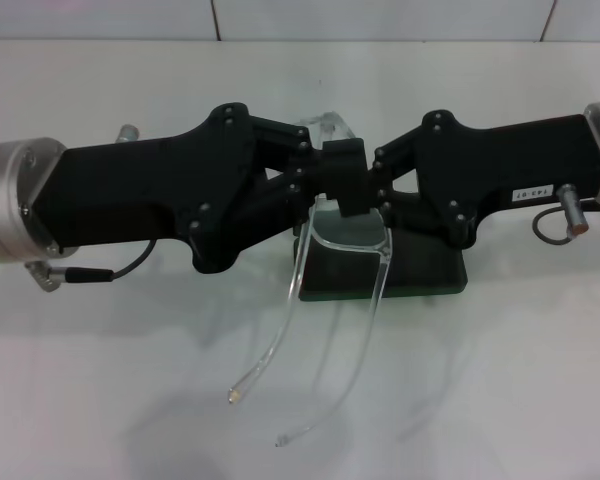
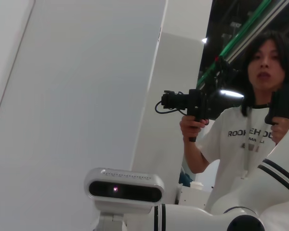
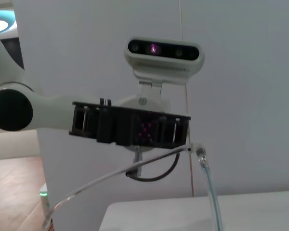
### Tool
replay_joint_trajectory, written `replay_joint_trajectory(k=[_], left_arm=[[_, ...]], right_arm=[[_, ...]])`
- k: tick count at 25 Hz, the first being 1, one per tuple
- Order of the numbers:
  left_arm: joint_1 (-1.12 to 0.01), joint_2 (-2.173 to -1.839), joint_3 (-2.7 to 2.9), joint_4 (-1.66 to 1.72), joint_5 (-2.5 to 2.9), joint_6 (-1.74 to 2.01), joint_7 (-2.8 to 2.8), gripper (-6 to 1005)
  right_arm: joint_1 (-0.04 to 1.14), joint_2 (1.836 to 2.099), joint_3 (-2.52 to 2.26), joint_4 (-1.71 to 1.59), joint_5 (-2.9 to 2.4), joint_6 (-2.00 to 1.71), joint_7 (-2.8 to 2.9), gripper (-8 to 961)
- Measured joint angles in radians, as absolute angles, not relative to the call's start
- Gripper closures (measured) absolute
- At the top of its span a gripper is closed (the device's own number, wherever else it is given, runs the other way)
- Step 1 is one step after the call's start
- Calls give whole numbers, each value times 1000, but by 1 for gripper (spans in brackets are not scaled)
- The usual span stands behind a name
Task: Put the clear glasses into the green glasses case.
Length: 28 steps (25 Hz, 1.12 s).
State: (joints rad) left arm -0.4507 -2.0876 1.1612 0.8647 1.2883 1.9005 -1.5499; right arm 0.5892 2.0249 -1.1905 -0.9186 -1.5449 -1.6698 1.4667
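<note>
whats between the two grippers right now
The clear glasses: in the head view their front sits between the left gripper and the right gripper, above the green glasses case, arms trailing toward the robot.

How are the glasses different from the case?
The glasses are see-through; the case is dark green and solid. The glasses are held up between the left gripper and right gripper; the case lies on the table. The glasses' thin arms stick out past the case.

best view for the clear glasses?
Head view: the clear glasses show front and both arms, held between the left hand and right hand above the green glasses case. Right wrist shows only one arm and part of the front; left wrist nothing.
</note>
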Motion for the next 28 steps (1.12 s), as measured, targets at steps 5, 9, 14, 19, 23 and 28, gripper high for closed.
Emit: replay_joint_trajectory(k=[5,9,14,19,23,28], left_arm=[[-449,-2088,1160,864,1289,1900,-1532,951],[-445,-2089,1157,843,1288,1880,-1502,951],[-445,-2089,1155,811,1287,1854,-1467,951],[-446,-2090,1159,803,1287,1846,-1436,951],[-449,-2090,1155,785,1282,1840,-1406,951],[-450,-2091,1157,748,1265,1835,-1360,951]], right_arm=[[594,2025,-1191,-917,-1528,-1670,1457,870],[595,2025,-1192,-917,-1527,-1671,1456,870],[594,2025,-1192,-917,-1522,-1672,1455,871],[590,2025,-1192,-917,-1513,-1672,1446,871],[588,2025,-1193,-917,-1506,-1677,1445,871],[587,2025,-1193,-914,-1503,-1679,1443,871]])
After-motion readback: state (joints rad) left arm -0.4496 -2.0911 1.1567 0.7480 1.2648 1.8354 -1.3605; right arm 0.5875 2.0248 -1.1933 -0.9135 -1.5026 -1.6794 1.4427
